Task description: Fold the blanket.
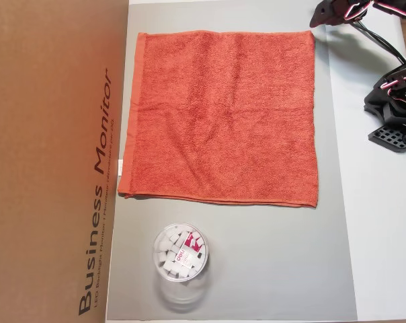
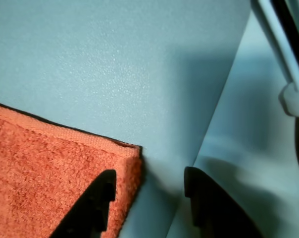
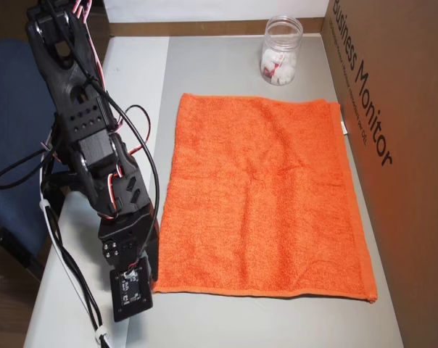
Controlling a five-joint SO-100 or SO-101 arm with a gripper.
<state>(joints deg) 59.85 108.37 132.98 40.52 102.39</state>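
Grey matting covers our table (image 1: 257, 269). At nine o'clock in an overhead view stands one brown cardboard box (image 1: 55, 161); centre, one orange-red terry-cloth blanket (image 1: 223, 114) lies flat, no fold made yet; at six o'clock, one clear plastic cup (image 1: 180, 254). Our fingers (image 2: 148, 191) hang parted astride its corner, gripping nothing.

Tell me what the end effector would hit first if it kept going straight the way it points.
Probably the blanket's corner: one fingertip already overlaps it, the other sits over the grey mat. Height is unclear.
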